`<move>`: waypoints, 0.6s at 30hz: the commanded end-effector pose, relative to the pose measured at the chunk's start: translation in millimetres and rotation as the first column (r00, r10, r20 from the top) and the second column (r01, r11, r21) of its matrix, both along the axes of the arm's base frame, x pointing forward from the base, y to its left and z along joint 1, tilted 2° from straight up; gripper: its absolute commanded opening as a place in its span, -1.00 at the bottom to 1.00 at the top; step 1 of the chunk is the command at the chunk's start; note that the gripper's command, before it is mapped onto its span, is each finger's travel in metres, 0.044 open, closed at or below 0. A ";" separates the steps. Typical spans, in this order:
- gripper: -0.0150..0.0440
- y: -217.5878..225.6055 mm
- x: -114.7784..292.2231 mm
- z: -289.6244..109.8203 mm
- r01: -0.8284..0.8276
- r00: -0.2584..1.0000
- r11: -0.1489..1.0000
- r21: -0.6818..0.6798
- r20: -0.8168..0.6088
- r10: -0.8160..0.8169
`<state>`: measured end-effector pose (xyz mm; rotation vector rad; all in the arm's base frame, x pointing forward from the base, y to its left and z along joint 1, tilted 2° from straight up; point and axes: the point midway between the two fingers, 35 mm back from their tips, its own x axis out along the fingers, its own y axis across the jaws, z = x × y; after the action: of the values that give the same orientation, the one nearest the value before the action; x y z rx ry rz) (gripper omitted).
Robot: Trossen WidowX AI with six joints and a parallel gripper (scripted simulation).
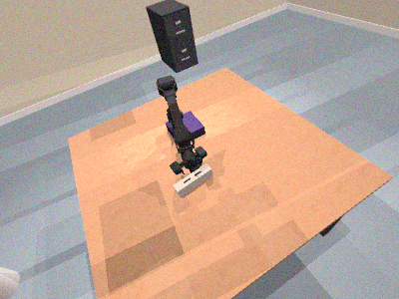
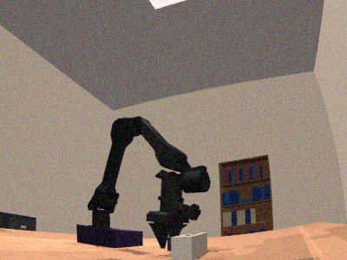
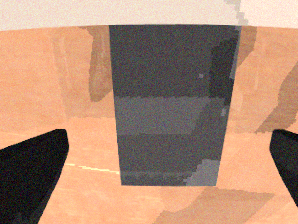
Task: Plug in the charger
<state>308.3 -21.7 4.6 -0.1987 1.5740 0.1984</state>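
- Tool (image 2: 166, 240): spread wide, nothing held; fingers at either edge of the wrist view, well apart from the body between them.
- Charger (image 3: 173, 106): dark grey block, seen only from the wrist view, between the open fingers on the table (image 1: 279, 149), far end against the pale power strip (image 1: 194, 180). Prongs not visible; whether seated in any outlet cannot be told.
- Power strip: short white bar just in front of the arm, two dark slot pairs on top.
- Handling, as judged: rigid, box-shaped, probably light; flat smooth sides, so likely to slip or twist under an off-centre pinch. Not fragile in the body; prongs liable to bend or jam if loaded at an angle.
- Grip point: take hold across the two long flat sides, near mid-body, square to the faces. Avoid the prong end.
- Insertion: keep the body in line with the left outlet and press both prongs evenly; a tilted push likely to be stopped by the shutter.
- Caution: light strip may slide under push.
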 end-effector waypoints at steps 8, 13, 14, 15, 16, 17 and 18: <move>1.00 -3.4 -13.0 -0.8 -0.002 1.000 1.000 0.005 0.001 0.002; 1.00 -5.0 -18.7 -1.2 -0.002 1.000 1.000 0.005 0.001 0.002; 1.00 -5.3 -19.9 -1.3 -0.002 1.000 1.000 0.005 0.001 0.002; 1.00 -5.6 -21.0 -1.4 -0.002 1.000 1.000 0.005 0.001 0.002; 1.00 -5.9 -22.2 -1.5 -0.002 1.000 1.000 0.005 0.001 0.002; 1.00 -6.2 -23.3 -1.6 -0.002 1.000 1.000 0.005 0.000 0.002; 1.00 -6.5 -24.5 -1.7 -0.002 1.000 1.000 0.005 0.000 0.002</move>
<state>287.8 -27.6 3.3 -0.1984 1.5752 0.1990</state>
